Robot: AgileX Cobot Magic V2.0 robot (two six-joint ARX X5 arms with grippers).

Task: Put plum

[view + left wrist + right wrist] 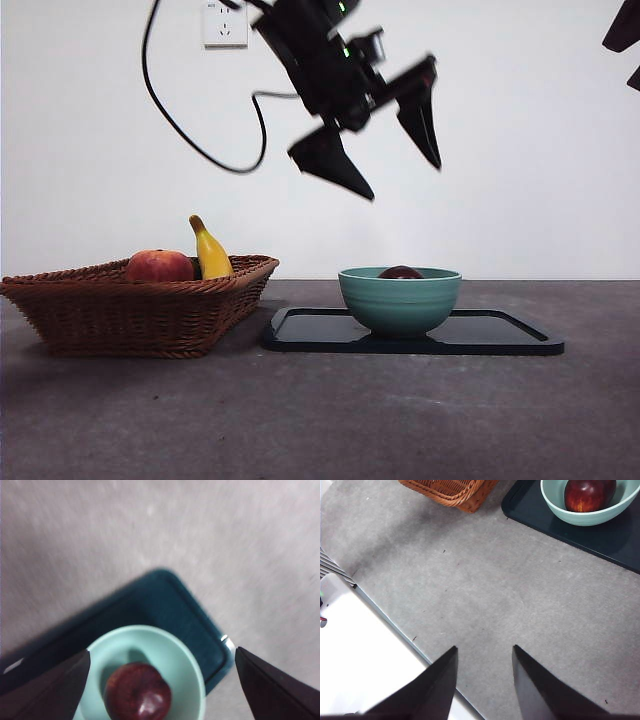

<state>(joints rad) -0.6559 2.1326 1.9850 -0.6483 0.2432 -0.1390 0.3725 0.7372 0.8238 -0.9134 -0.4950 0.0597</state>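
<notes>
Fingers of the left gripper [395, 150] spread empty above the plum [137, 691] in the bowl [192, 665]; dipping could tip it.

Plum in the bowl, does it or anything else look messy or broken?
No, nothing stands out. The plum sits whole in the upright bowl on the tray. The left pincer hangs open above it.

The front camera sits low at table [320, 420] height, facing level across it. The left wrist camera looks straight down from above, the bowl [190, 665] directly beneath the left end effector [160, 680]. The right wrist camera looks down farther off, the bowl well ahead of the right end effector [485, 655]. All three views share the bowl.
</notes>
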